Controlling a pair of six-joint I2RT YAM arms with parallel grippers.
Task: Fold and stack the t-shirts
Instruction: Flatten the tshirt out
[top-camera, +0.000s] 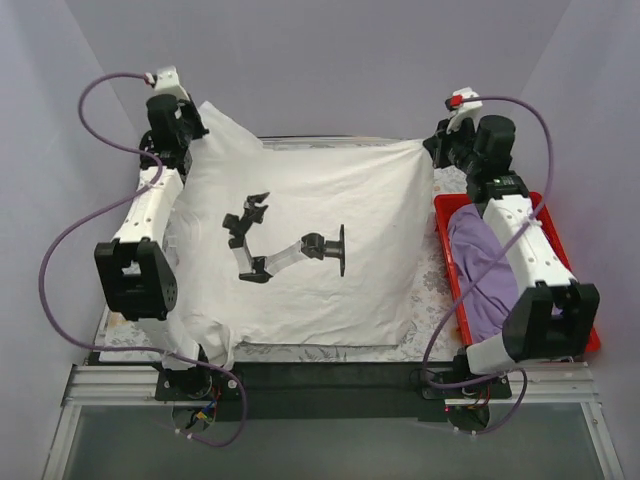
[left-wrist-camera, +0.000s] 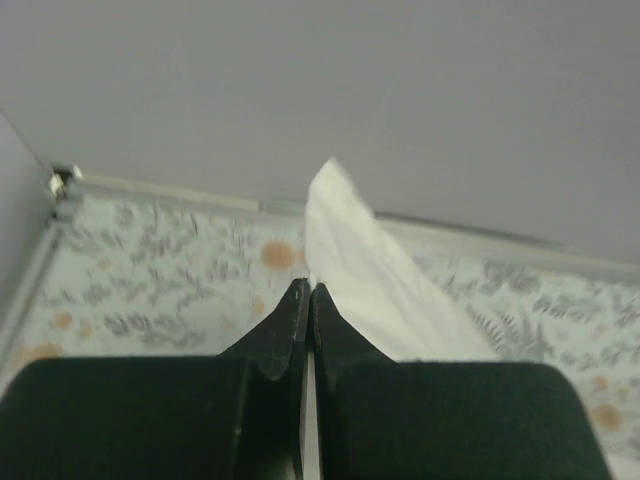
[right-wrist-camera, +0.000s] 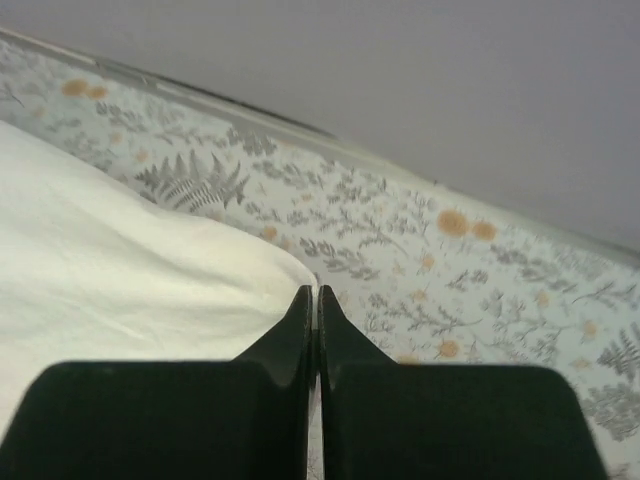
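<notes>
The white t-shirt (top-camera: 320, 290) with the black robot-arm graphic (top-camera: 290, 245) is held up over the table by both grippers, chest up. My left gripper (top-camera: 193, 135) is at its far left corner, which is lifted in a peak. In the left wrist view the gripper (left-wrist-camera: 308, 288) is shut with white cloth (left-wrist-camera: 360, 270) pinched between the jaws. My right gripper (top-camera: 433, 150) is at the far right corner. In the right wrist view it (right-wrist-camera: 313, 292) is shut on the shirt's edge (right-wrist-camera: 120, 260). The lavender t-shirt (top-camera: 480, 270) lies crumpled in the red bin, partly under the right arm.
The red bin (top-camera: 588, 322) stands at the table's right edge beneath the right arm. The floral tablecloth (top-camera: 425, 290) shows around the shirt, also in the left wrist view (left-wrist-camera: 150, 280) and the right wrist view (right-wrist-camera: 450, 270). Grey walls enclose the back and sides.
</notes>
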